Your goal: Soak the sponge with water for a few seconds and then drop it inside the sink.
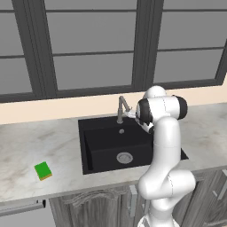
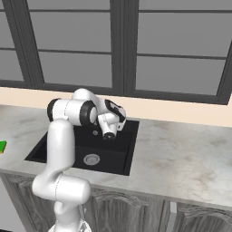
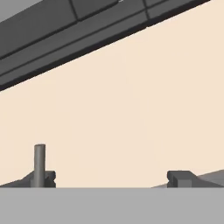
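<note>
Reaching over the back of the sink (image 1: 88, 146), the white arm holds its gripper (image 3: 111, 178) close to the faucet (image 1: 120, 108), jaws spread wide and holding nothing. The hand view looks past the two dark fingertips (image 3: 180, 177) at a plain cream wall, with a grey upright rod, probably part of the faucet, standing just by the left tip.

No step of the job looks done. The sponge (image 1: 43, 170) lies flat on the counter (image 1: 26, 150), well to the left of the basin and near the front edge, untouched; its green corner also peeks in at the left edge of the right base view. No water can be seen falling from the spout, and the basin looks dry. Judging by where the hand hangs, turning on the tap may be the step in hand; fetching the sponge, wetting it and dropping it in all remain.

The sink is a deep rectangular tub in matte black, with a round silver drain (image 1: 124, 157) set in its floor. The faucet is slim grey metal, rising straight and then bending forward. The counter is pale, lightly veined stone, smooth and flat. The sponge is a small slab, bright green on top with a thin yellow-orange layer beneath, likely soft and easy to pinch. Dark-framed windows (image 1: 93, 44) line the wall behind, above grey panelled cabinets (image 1: 88, 206).
</note>
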### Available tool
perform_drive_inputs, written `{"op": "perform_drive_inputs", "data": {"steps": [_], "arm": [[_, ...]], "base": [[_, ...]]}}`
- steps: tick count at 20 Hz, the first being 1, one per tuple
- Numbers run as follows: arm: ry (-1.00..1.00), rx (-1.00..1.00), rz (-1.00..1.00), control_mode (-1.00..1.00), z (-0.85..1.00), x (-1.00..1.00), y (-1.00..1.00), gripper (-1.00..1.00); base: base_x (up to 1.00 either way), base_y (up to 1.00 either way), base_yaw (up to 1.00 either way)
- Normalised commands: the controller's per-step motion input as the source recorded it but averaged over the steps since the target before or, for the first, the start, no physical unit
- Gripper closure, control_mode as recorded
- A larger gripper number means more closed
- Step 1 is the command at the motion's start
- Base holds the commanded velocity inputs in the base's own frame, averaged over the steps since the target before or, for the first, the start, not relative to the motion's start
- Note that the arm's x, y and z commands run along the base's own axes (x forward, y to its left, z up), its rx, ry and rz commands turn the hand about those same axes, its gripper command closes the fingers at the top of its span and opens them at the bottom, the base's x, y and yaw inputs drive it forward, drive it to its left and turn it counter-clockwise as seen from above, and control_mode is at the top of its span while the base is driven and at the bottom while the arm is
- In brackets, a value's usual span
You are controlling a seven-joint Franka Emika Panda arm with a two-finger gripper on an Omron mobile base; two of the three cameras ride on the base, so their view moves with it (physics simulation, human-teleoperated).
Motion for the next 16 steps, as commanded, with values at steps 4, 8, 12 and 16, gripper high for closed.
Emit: {"op": "perform_drive_inputs", "data": {"steps": [4,8,12,16], "arm": [[0.0,0.09,-0.03,-1.0,-0.37,0.0,-0.66,-1.0],[0.0,0.08,-0.04,-1.0,-0.37,0.0,-0.65,-1.0],[0.0,0.07,-0.05,-1.0,-0.41,0.0,-0.7,-1.0],[0.0,0.05,-0.05,-1.0,-0.2,0.0,-0.68,-1.0]], "base": [[0.0,0.0,0.0],[0.0,0.0,0.0],[0.0,0.0,0.0],[0.0,0.0,0.0]]}}
